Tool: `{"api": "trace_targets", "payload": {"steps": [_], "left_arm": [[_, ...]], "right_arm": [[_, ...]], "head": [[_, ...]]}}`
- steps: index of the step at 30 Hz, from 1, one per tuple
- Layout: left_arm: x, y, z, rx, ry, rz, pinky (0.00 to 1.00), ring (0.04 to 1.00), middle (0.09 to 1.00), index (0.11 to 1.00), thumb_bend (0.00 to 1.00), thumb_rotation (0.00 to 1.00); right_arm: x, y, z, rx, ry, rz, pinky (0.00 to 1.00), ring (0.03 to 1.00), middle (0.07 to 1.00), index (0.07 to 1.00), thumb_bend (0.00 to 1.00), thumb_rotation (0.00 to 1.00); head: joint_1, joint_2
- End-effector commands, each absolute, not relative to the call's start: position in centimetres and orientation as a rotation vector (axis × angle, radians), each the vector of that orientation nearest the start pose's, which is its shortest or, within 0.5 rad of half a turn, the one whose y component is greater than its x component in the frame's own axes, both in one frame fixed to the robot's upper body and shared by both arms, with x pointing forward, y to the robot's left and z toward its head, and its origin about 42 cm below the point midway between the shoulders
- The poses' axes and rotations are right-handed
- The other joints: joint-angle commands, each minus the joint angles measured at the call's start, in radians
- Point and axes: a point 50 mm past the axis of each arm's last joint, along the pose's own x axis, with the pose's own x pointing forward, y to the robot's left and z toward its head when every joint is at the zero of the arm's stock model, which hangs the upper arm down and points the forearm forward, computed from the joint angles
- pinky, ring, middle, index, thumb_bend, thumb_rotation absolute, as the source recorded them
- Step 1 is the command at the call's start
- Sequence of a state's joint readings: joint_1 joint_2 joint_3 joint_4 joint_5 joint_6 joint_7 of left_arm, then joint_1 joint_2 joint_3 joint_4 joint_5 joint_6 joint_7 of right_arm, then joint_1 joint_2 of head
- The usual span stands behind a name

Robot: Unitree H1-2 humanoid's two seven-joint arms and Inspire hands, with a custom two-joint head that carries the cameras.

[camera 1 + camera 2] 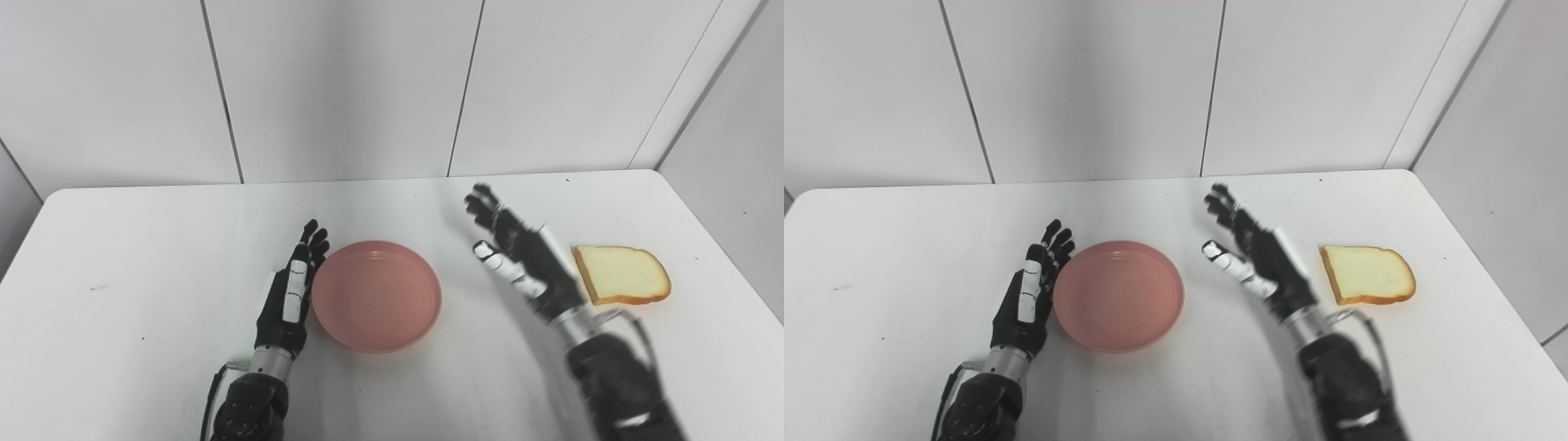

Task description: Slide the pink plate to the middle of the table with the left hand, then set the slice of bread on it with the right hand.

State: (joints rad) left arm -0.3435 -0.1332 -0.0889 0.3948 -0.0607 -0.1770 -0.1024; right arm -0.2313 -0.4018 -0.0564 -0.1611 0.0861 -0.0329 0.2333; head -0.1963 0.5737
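i'm looking at the pink plate [376,296], sitting a little left of the bench's [122,257] centre, empty and flat on the surface. it looks to me like a light, stiff, shallow plastic dish that should be gliding easily on the smooth white top, so i'd be pushing on its rim rather than lifting it. the slice of bread [621,274] is lying flat near the right edge, well apart from the plate. i'm judging it soft, light and easy to dent, so i'd be taking it by opposite crust edges with a gentle pinch.

my left hand [289,300] is standing on edge, its fingers [312,240] straight and together, holding nothing, lying against or just beside the plate's left rim. my right hand [520,257] is hovering between plate and bread, blurred, its fingers [484,205] spread apart and empty, touching neither.
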Motion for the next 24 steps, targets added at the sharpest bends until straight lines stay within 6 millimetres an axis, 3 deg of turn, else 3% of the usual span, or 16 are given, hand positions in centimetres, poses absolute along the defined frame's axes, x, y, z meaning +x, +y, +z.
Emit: {"api": "trace_targets", "payload": {"steps": [1,3,6,9,12,13,15,20,24], "left_arm": [[37.3,8.8,10.3,-0.163,-0.074,-0.296,1.0,0.983,0.983,0.981,0.73,1.0],[37.4,8.8,10.3,-0.171,-0.074,-0.287,1.0,0.989,0.986,0.985,0.72,1.0],[37.7,8.8,10.3,-0.188,-0.068,-0.277,1.0,1.0,0.996,0.994,0.73,1.0],[38.0,9.2,10.1,-0.192,-0.063,-0.275,1.0,1.0,1.0,1.0,0.75,1.0],[38.2,9.7,9.8,-0.177,-0.056,-0.27,1.0,1.0,1.0,1.0,0.77,1.0],[38.3,9.9,9.7,-0.168,-0.055,-0.265,1.0,1.0,1.0,1.0,0.77,1.0],[38.5,10.3,9.4,-0.154,-0.058,-0.26,1.0,1.0,0.998,0.997,0.78,1.0],[38.9,11.3,8.7,-0.157,-0.061,-0.257,1.0,0.979,0.985,0.981,0.78,1.0],[39.2,11.9,8.2,-0.201,-0.051,-0.263,1.0,0.98,0.988,0.989,0.78,1.0]], "right_arm": [[33.9,-32.8,26.0,-0.491,-0.429,0.231,0.81,0.857,0.864,0.896,0.74,0.58],[33.9,-34.6,26.8,-0.56,-0.424,0.23,0.82,0.86,0.86,0.889,0.77,0.59],[34.0,-36.9,28.0,-0.632,-0.396,0.241,0.84,0.891,0.895,0.908,0.8,0.51],[34.2,-39.2,29.8,-0.866,-0.327,0.221,0.88,0.916,0.923,0.918,0.88,0.5],[34.5,-40.2,30.5,-0.963,-0.294,0.227,0.88,0.93,0.948,0.931,0.9,0.42],[34.7,-40.6,30.7,-0.981,-0.279,0.231,0.86,0.924,0.938,0.923,0.93,0.34],[34.9,-41.4,31.1,-1.029,-0.236,0.23,0.84,0.923,0.938,0.925,0.95,0.32],[35.7,-43.4,31.7,-1.172,-0.1,0.193,0.78,0.903,0.943,0.925,0.98,0.28],[36.2,-45.1,32.1,-1.267,-0.033,0.174,0.79,0.905,0.94,0.934,1.0,0.28]], "head": [[-0.01,-0.009],[-0.02,-0.013],[-0.041,-0.021],[-0.101,-0.037],[-0.158,-0.051],[-0.158,-0.051],[-0.178,-0.057],[-0.234,-0.081],[-0.26,-0.091]]}}
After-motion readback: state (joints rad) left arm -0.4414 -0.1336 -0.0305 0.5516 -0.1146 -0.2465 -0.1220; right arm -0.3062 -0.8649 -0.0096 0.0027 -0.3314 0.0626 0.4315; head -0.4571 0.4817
